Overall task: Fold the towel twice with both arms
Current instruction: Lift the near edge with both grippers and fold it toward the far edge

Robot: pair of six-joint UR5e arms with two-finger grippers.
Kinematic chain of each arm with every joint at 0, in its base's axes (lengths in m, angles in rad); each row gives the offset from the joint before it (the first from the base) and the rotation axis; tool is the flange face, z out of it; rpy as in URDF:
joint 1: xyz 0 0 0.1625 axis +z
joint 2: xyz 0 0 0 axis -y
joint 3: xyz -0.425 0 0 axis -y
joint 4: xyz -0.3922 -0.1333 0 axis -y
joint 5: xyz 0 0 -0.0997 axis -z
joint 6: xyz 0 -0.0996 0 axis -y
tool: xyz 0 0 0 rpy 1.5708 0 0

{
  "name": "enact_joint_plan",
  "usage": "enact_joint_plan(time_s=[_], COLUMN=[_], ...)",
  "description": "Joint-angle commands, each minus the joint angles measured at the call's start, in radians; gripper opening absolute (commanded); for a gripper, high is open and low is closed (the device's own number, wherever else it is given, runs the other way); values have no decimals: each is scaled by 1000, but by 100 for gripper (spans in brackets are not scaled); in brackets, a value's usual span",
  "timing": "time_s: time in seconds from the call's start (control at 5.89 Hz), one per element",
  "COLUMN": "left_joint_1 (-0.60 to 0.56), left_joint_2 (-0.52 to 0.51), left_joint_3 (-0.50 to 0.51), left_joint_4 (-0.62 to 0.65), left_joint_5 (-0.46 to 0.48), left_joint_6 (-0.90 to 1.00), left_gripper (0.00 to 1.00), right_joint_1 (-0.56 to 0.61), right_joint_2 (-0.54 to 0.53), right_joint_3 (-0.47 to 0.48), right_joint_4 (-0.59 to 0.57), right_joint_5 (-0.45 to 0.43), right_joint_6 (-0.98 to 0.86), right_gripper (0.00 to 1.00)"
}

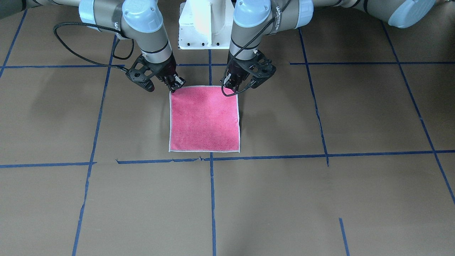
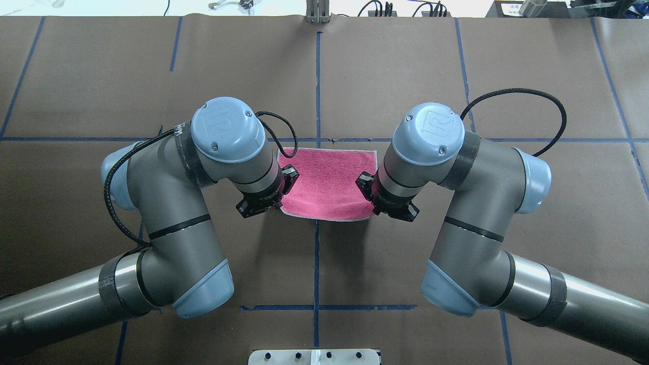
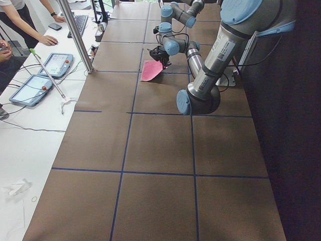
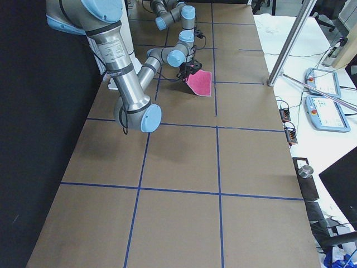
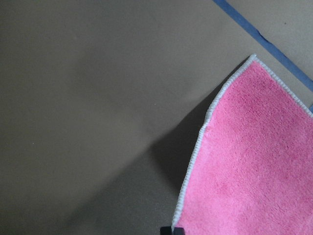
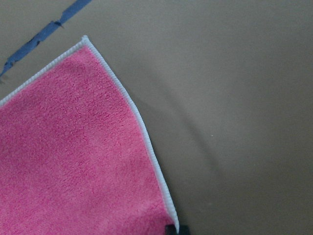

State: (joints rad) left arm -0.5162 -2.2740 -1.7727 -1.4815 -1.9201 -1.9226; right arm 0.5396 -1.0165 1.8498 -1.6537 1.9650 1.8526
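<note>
Pink towel [image 1: 204,119] | left gripper [image 1: 234,88] pinches one robot-side corner | right gripper [image 1: 175,87] pinches other

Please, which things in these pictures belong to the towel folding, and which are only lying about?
For the job:
towel
left gripper, fingers shut on one towel corner
right gripper, fingers shut on the other near corner

Only lying about:
tablet
keyboard
metal pole

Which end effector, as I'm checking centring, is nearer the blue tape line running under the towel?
Left. The left end effector pinches the towel corner closer to the tape line; the right end effector holds the farther corner.
</note>
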Motion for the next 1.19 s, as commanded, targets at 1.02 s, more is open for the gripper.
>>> enact_joint_plan(time_s=[1.02], left_joint_1=[-15], left_joint_2=[-2], left_joint_3=[67], left_joint_4=[-104], left_joint_5=[3], left_joint_6=[-10], left_gripper=[0], right_joint_1=[30], right_joint_2=[33], right_joint_3=[-89], right_joint_4=[9], right_joint_5=[8], right_joint_6=[-6], right_gripper=[6])
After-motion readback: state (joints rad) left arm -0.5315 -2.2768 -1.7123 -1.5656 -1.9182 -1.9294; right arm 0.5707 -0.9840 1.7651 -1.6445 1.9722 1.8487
